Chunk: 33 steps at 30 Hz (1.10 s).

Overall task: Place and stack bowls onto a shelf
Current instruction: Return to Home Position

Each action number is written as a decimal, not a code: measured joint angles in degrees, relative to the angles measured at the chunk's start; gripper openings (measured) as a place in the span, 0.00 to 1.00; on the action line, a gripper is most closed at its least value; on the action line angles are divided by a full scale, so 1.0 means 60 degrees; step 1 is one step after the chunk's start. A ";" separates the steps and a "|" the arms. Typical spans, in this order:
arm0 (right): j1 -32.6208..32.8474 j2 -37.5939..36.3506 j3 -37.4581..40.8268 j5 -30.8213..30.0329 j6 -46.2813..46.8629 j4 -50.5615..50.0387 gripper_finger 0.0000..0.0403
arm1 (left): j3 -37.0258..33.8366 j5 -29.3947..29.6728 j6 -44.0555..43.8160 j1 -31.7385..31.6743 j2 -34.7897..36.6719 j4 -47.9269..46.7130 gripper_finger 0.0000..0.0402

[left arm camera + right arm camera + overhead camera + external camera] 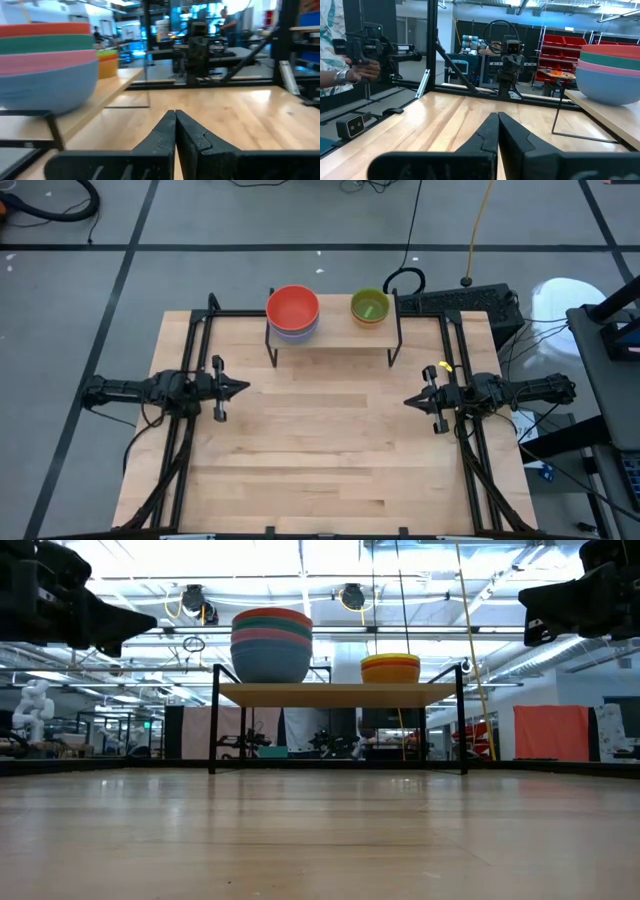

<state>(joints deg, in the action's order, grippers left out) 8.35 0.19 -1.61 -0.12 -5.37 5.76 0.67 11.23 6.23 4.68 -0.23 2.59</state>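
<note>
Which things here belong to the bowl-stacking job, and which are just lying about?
Job: shelf; left bowl stack, red on top; right bowl stack, light green on top; left gripper, right gripper, both shut.
Not job: looped black cable; person's hand.

smooth plastic bowls (271, 645), light-wood shelf board (335, 694), thin black metal legs (213, 720).

One shelf (340, 694), two stacks of bowls. Taller stack (271, 645): four bowls visible. Shorter stack (390, 668): at least two.

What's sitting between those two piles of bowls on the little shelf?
Nothing: in the high view, only bare shelf shows between the red-topped stack and the green-topped stack.
</note>
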 joint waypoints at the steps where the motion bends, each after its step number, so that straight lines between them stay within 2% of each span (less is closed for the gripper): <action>1: 0.0002 0.0000 0.0000 0.0000 0.0000 0.0000 0.00 | 0.0003 -0.0295 -0.0063 -0.0083 0.0004 -0.0041 0.02; 3: 0.0000 -0.0004 0.0000 0.0000 0.0000 0.0000 0.00 | 0.0003 -0.0924 -0.0047 -0.0181 0.0000 -0.0140 0.02; 5: 0.0002 0.0000 0.0000 0.0000 0.0000 -0.0004 0.00 | 0.0003 -0.1159 0.0039 -0.0252 -0.0013 -0.0208 0.02; 33: -0.0001 0.0000 0.0000 0.0004 0.0000 -0.0004 0.00 | -0.0011 -0.1156 -0.0083 -0.0279 -0.0022 -0.0092 0.02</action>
<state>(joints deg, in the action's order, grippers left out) 8.34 0.19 -1.61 -0.10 -5.37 5.74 0.60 4.29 5.73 3.01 -0.36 2.04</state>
